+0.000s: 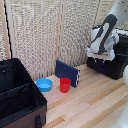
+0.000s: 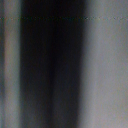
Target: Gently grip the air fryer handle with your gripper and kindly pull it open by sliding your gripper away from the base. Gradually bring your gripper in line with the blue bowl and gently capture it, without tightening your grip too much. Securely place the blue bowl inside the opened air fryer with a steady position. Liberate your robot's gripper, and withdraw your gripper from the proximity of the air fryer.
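A white robot arm bends over the black air fryer at the exterior view's right, its gripper low against the appliance; whether the jaws are parted or closed cannot be made out. The blue bowl sits on the wooden table, just beside a red cup. The wrist view is a blur.

you have the blue bowl sitting upright and empty on the wooden desk, small, round and shallow, toward the exterior view's left. the air fryer is the boxy matte-black unit at the exterior view's right edge, well apart from the bowl and partly hidden by the arm. you can't make out its handle or whether the drawer is open. the wrist view is only blur.
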